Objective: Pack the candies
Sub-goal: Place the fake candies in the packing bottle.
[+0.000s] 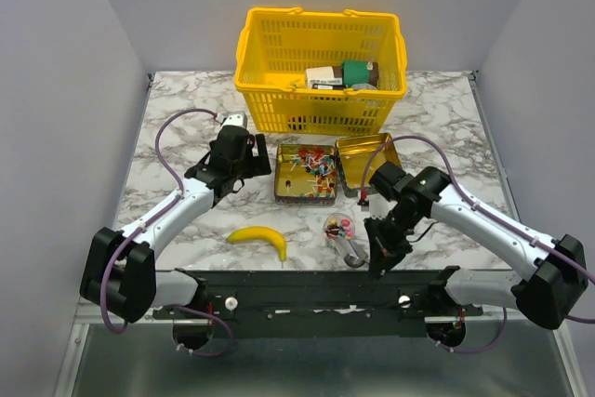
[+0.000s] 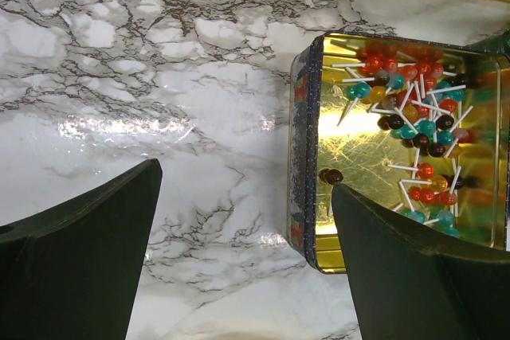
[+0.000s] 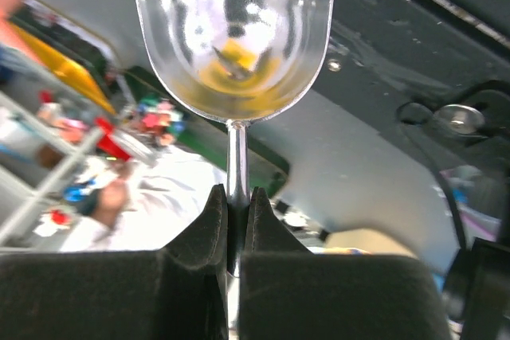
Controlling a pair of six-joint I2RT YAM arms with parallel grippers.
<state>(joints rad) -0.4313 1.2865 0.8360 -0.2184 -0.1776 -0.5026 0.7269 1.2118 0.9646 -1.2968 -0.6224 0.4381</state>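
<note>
The candies [image 1: 311, 169] are small multicoloured sweets on white sticks. They lie in an open gold tin [image 1: 277, 174] at mid table, and show in the left wrist view [image 2: 414, 117]. A few more candies [image 1: 339, 225] sit in the bowl of a metal scoop [image 1: 346, 239] in front of the tin. My right gripper [image 1: 376, 250] is shut on the scoop's thin handle [image 3: 237, 157]. The right wrist view shows the gripper [image 3: 236, 197] below the shiny bowl [image 3: 235, 29]. My left gripper [image 1: 249, 163] is open and empty beside the tin's left wall [image 2: 299, 173]. Its right finger [image 2: 414, 260] overlaps the tin's near corner.
The tin's gold lid [image 1: 363, 160] leans at the tin's right side. A yellow banana [image 1: 260, 237] lies in front of the tin, to the left of the scoop. A yellow basket [image 1: 321, 67] with boxes stands at the back. The black arm rail [image 1: 316, 285] runs along the near edge.
</note>
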